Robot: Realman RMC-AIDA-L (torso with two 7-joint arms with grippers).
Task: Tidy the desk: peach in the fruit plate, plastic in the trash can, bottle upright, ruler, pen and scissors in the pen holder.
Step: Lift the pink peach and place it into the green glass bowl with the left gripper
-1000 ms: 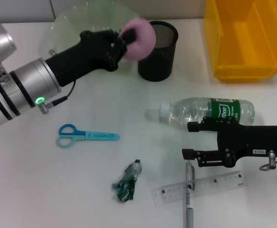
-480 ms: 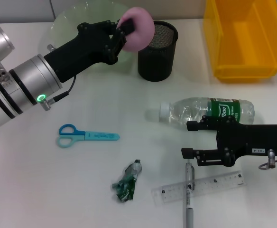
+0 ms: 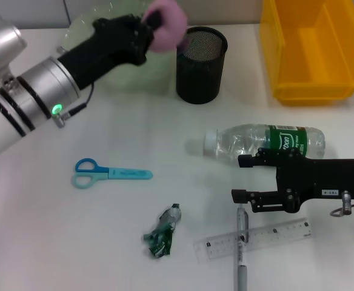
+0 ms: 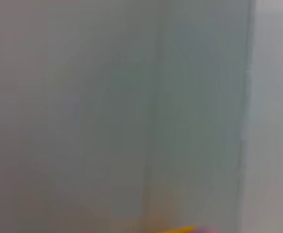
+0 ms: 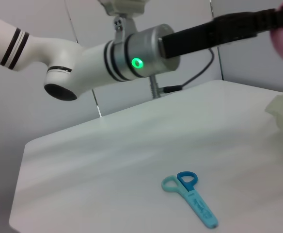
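Note:
My left gripper [image 3: 154, 23] is shut on the pink peach [image 3: 171, 24], held in the air over the near-right rim of the pale green fruit plate [image 3: 86, 27] at the back left. The black mesh pen holder [image 3: 201, 63] stands just right of it. The clear bottle [image 3: 265, 142] lies on its side, cap to the left. My right gripper [image 3: 245, 178] hovers open just in front of the bottle, above the pen [image 3: 242, 248] that lies across the clear ruler [image 3: 256, 237]. Blue scissors [image 3: 110, 174] [image 5: 192, 199] lie at the left, and crumpled green plastic [image 3: 162, 233] at front centre.
A yellow bin [image 3: 313, 48], the trash can, stands at the back right. The right wrist view shows my left arm [image 5: 132, 53] raised over the white table [image 5: 107, 160]. Only a blurred grey surface shows in the left wrist view.
My left gripper has carried the peach back to the left, from in front of the pen holder toward the plate. The right arm has not moved.

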